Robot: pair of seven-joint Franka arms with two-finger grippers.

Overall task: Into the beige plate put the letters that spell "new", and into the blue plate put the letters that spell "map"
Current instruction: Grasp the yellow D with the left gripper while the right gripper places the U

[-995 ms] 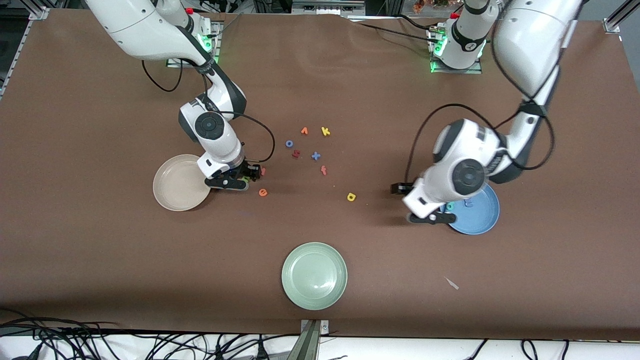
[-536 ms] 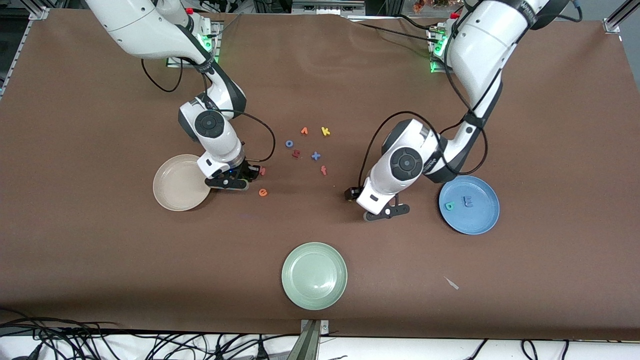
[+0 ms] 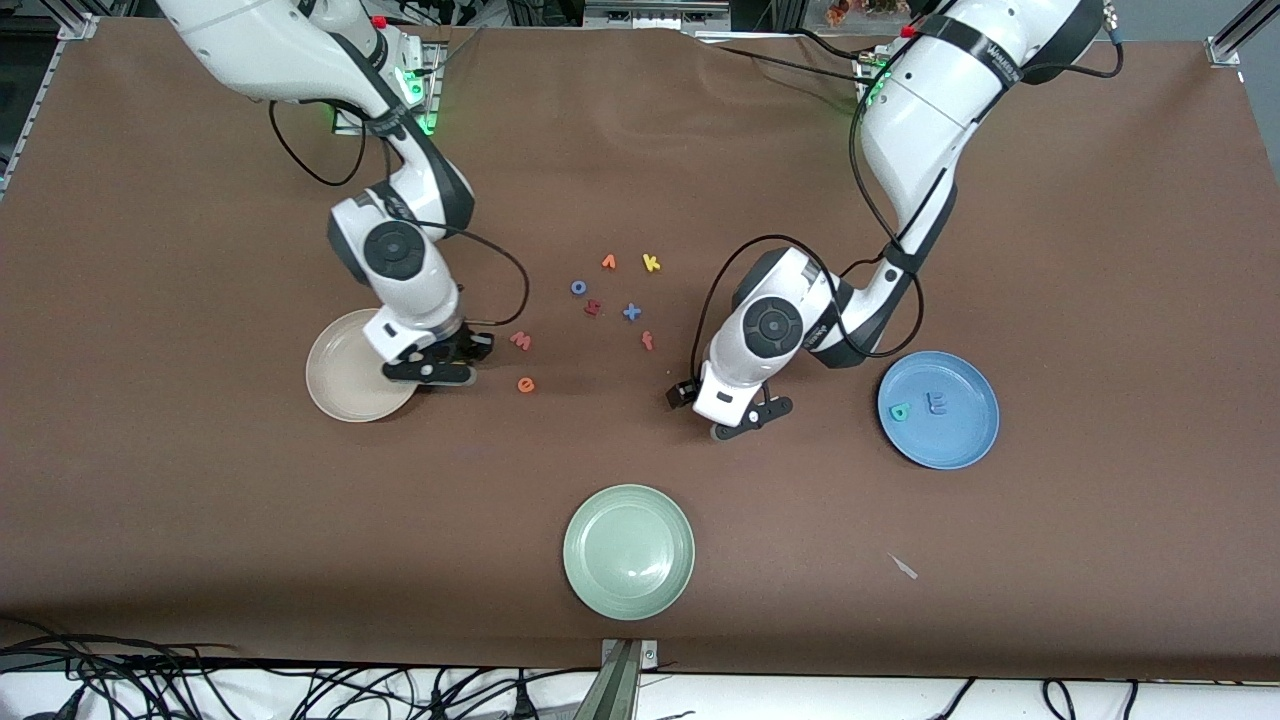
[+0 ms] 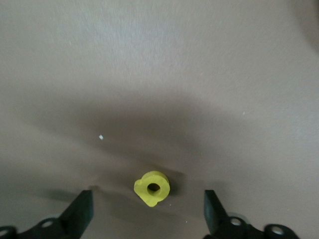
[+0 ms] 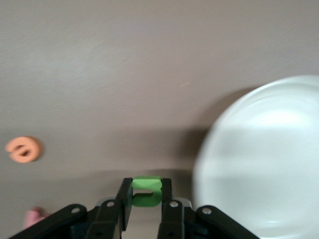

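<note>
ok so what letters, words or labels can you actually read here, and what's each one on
"k": yellow foam letter, on the table
"o": blue ring letter, on the table
"x": blue cross letter, on the table
"w": pink letter, on the table
"e": orange letter, on the table
"d": teal letter, in the blue plate
Green letter: half hidden, unreadable
Print on the left arm's black band: too small to read
</note>
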